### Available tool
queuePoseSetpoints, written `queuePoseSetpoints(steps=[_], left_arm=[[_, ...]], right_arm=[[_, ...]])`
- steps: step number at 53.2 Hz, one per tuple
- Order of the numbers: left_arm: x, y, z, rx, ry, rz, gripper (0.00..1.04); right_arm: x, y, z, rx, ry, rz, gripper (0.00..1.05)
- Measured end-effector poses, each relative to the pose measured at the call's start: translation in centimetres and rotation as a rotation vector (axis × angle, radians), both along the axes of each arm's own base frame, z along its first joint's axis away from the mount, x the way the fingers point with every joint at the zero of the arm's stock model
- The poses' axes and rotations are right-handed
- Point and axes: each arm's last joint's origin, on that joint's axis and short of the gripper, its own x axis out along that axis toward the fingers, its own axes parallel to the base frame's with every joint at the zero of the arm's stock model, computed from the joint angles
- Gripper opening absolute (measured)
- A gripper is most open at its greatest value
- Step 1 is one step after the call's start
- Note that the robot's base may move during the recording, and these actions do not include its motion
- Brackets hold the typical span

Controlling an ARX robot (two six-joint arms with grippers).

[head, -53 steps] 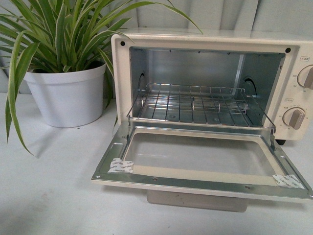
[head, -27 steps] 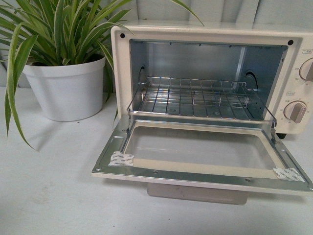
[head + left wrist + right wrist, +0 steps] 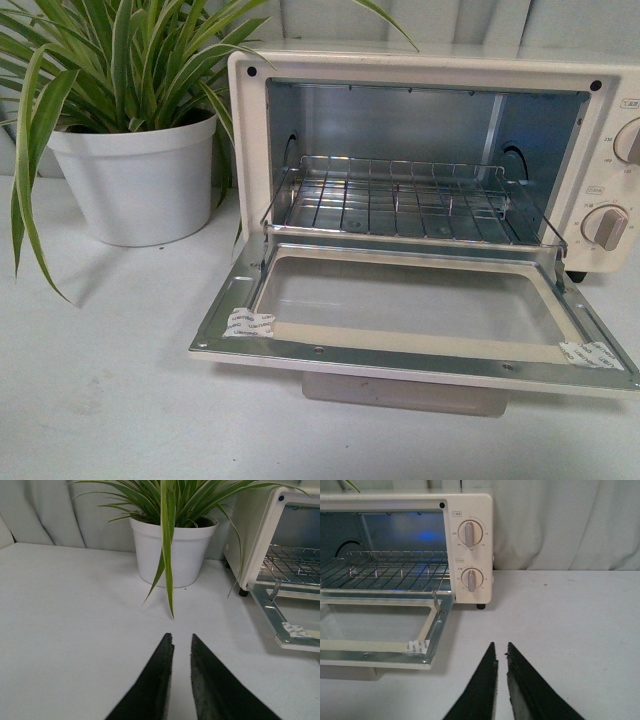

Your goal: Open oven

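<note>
The cream-white oven [image 3: 250,130] stands on the white table with its glass-windowed door [image 3: 400,310] swung fully down and lying flat. The wire rack [image 3: 400,200] shows inside. Its bar handle [image 3: 400,393] hangs below the door's front edge. Two round knobs [image 3: 469,532] sit on its right side. Neither gripper shows in the front view. My left gripper [image 3: 181,639] is shut and empty over bare table, left of the oven [image 3: 260,525]. My right gripper [image 3: 500,647] is shut and empty over bare table, right of the open door [image 3: 380,630].
A striped-leaf plant in a white pot [image 3: 140,185] stands left of the oven; it also shows in the left wrist view [image 3: 172,550], with a long leaf hanging toward the left gripper. A pale curtain [image 3: 565,525] runs behind the table [image 3: 100,400].
The front view has shifted slightly, so the oven and pot sit a little higher in frame than in the earliest view. The door stays flat open throughout.
</note>
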Motion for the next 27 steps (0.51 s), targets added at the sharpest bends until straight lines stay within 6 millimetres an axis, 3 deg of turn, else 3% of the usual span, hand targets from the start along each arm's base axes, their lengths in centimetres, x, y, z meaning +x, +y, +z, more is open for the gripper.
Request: queuePoseSetpoints(steps=[14, 25, 27], left_arm=[[0.00, 0.00, 0.00, 0.000, 0.000, 0.000, 0.64], [0.00, 0.00, 0.00, 0.000, 0.000, 0.000, 0.98], [0.00, 0.00, 0.00, 0.002, 0.000, 0.000, 1.00]], right_arm=[[0.00, 0.00, 0.00, 0.000, 0.000, 0.000, 0.59], [0.00, 0.00, 0.00, 0.000, 0.000, 0.000, 0.93], [0.00, 0.00, 0.00, 0.001, 0.000, 0.000, 0.97]])
